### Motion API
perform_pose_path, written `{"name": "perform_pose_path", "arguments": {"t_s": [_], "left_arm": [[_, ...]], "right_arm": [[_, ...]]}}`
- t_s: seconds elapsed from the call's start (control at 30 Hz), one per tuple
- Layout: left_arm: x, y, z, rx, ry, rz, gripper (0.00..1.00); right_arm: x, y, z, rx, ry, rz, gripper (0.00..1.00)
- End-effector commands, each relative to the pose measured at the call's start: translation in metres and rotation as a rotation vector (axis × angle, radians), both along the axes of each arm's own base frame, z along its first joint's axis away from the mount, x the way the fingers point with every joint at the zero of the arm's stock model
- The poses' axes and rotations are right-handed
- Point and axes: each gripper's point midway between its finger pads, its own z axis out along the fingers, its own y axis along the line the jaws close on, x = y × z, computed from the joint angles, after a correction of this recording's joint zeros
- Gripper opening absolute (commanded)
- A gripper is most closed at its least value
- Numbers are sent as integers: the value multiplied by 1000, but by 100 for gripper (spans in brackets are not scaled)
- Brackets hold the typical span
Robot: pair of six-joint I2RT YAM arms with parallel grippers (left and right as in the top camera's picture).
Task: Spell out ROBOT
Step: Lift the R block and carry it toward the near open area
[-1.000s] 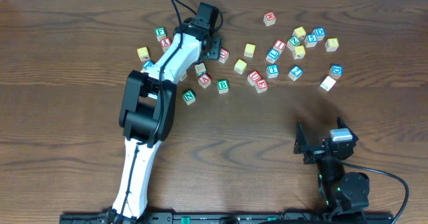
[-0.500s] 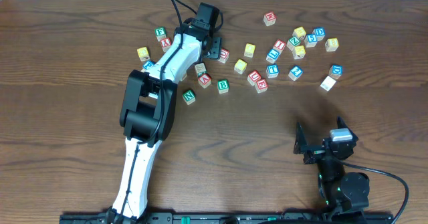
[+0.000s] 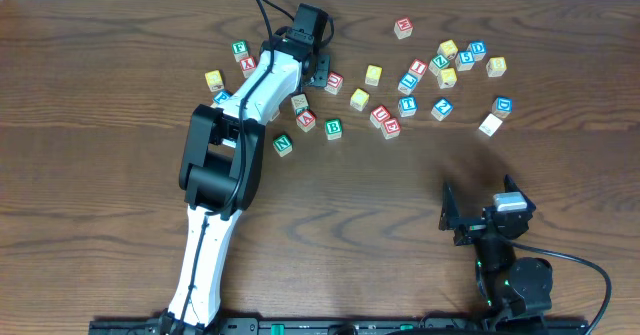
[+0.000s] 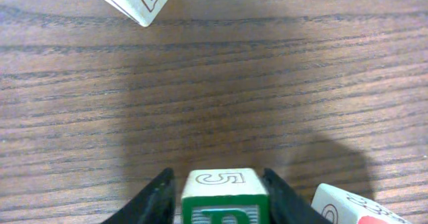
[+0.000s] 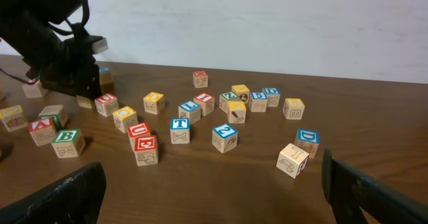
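left gripper (image 4: 218, 178) closing around green block (image 4: 225, 198), wood table (image 4: 214, 83) (right gripper (image 5: 214, 190) agape)

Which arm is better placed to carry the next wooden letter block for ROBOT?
Left: the left gripper is closing on a green-edged wooden block; the right gripper is open, far back from the other blocks.

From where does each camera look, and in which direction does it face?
Overhead: above the table, facing steeply down at a slant; shows the left arm stretched to the blocks, the right arm folded.
Left wrist: close over the wood, facing down; its own fingers flank a green block.
Right wrist: low over the table, facing level across the blocks toward the wall; its fingers show in both lower corners.
Shared: overhead and right wrist both show the green B block and the left arm.
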Motion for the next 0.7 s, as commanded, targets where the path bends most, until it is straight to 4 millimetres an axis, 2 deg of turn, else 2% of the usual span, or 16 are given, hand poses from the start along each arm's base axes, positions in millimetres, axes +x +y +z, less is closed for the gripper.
{"name": "perform_pose_path", "arguments": {"t_s": [0.0, 0.5, 0.67], "left_arm": [[2, 5, -8, 14, 8, 11, 35], [1, 5, -6, 14, 9, 12, 21], [2, 5, 9, 5, -10, 15, 19]], "right_arm": [[0, -1, 0, -10, -2, -2, 99], [0, -1, 0, -10, -2, -2, 99], [0, -1, 0, -10, -2, -2, 99]]}}
